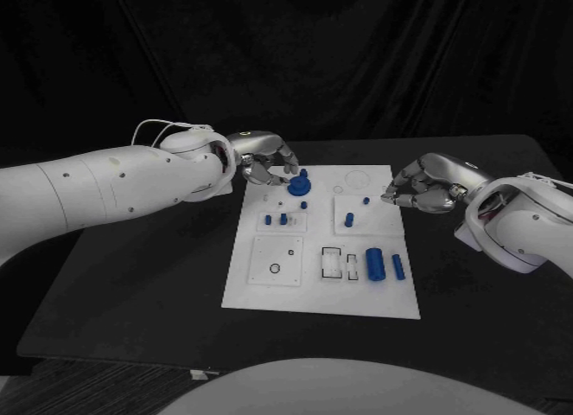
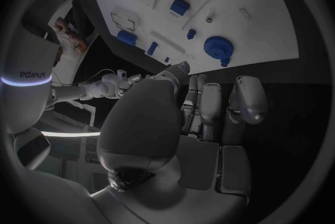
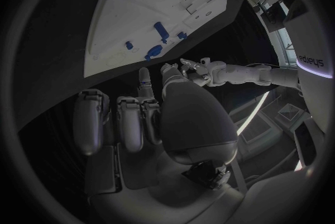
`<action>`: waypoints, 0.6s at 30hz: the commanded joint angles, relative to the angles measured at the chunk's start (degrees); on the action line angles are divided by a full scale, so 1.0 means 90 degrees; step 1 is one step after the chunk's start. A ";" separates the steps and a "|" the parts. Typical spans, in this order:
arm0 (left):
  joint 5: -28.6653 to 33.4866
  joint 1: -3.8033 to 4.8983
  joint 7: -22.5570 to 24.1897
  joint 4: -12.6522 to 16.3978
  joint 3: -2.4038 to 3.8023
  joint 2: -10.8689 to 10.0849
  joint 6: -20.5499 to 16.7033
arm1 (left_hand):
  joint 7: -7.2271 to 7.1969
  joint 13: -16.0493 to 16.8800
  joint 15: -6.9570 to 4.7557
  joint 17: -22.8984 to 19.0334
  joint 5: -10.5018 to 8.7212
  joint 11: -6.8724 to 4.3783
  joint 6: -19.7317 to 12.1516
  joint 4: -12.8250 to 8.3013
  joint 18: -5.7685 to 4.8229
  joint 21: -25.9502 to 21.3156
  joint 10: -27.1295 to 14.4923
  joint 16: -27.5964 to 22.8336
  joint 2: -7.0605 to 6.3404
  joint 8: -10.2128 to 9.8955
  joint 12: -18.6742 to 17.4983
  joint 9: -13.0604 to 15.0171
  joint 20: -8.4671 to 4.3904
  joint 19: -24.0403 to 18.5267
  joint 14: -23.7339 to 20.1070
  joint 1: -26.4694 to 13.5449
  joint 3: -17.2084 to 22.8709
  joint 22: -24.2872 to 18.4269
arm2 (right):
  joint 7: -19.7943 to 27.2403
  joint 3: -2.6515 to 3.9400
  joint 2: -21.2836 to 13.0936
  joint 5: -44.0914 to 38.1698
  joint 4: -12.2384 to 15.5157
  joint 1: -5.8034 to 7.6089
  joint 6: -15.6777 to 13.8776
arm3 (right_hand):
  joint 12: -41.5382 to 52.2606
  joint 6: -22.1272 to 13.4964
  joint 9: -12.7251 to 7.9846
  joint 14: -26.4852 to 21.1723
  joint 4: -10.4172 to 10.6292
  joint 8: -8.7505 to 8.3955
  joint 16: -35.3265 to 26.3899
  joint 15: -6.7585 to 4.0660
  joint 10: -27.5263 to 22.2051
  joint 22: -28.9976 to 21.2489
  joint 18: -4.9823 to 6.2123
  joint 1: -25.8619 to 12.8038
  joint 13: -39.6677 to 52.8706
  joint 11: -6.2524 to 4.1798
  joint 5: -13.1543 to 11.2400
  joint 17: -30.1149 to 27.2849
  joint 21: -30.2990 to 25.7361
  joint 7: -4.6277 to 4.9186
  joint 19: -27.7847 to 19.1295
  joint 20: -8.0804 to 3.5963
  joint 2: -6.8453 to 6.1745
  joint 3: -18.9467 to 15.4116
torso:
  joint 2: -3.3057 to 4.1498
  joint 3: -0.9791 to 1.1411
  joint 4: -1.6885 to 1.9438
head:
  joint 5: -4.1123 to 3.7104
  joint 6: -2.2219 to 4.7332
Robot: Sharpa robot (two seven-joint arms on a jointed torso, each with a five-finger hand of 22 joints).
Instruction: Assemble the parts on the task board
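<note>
The white task board lies mid-table. A blue gear with a knob stands near its far left corner. My left hand hovers just beside that gear, fingers curled in, with nothing visible in them. In the left wrist view the left hand sits short of the board, apart from the gear. My right hand hangs at the board's right edge, fingers curled, apparently holding nothing. The right wrist view shows the right hand off the board.
Small blue pegs and a blue block stand mid-board. A thick blue cylinder and a thinner one lie near the right front, beside rectangular slots. Bare black table surrounds the board.
</note>
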 commanded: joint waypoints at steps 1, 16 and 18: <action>-0.1230 -0.0042 0.0462 -0.0026 0.0009 0.0094 -0.0640 | -0.0138 -0.2178 -0.0185 -0.0283 -0.0257 -0.0141 0.0094 0.0037 0.0206 0.0514 -0.0276 0.0285 -0.0139 -0.0228 -0.1335 -0.1540 -0.0108 0.0565 0.0397 0.0065 -0.0234 0.1138 | 0.0106 0.0005 -0.0019 -0.0012 0.0056 -0.0011 -0.0270 | 0.0106 0.0047 0.0090 0.0632 -0.0008 0.0098 0.0127 -0.0011 0.0639 0.1454 -0.0061 0.0093 0.1757 0.0027 0.0107 0.1761 0.0096 0.0009 0.0305 0.0036 0.0046 -0.0065 | 0.0009 -0.0011 0.0006 | 0.0019 0.0001; -0.1728 -0.0137 0.0115 -0.0118 0.0010 0.0397 -0.0314 | -0.0059 -0.3250 -0.0186 -0.0342 -0.0243 -0.0115 0.0896 0.0074 0.0101 0.0962 0.0721 0.0502 -0.0084 -0.0159 -0.1188 -0.2267 -0.0125 0.0897 0.0637 0.0055 -0.0363 0.1283 | 0.0137 0.0005 0.0021 -0.0013 0.0093 -0.0013 -0.0284 | 0.0106 0.0049 0.0090 0.0632 -0.0006 0.0098 0.0127 -0.0015 0.0639 0.1447 -0.0056 0.0099 0.1757 0.0024 0.0106 0.1761 0.0075 0.0006 0.0296 0.0032 0.0042 -0.0069 | 0.0043 -0.0085 0.0003 | 0.0013 0.0001; -0.1734 -0.0159 0.0050 -0.0156 0.0010 0.0455 -0.0213 | -0.0101 -0.3333 -0.0199 -0.0393 -0.0200 -0.0132 0.1001 0.0048 0.0099 0.0969 0.0733 0.0485 -0.0093 -0.0139 -0.1223 -0.2290 -0.0130 0.0902 0.0623 0.0060 -0.0350 0.1287 | 0.0140 0.0005 0.0030 -0.0013 0.0091 -0.0014 -0.0279 | 0.0106 0.0049 0.0090 0.0632 -0.0006 0.0098 0.0127 -0.0015 0.0639 0.1447 -0.0056 0.0099 0.1757 0.0024 0.0106 0.1761 0.0075 0.0006 0.0296 0.0032 0.0042 -0.0069 | 0.0044 -0.0088 0.0006 | 0.0018 0.0001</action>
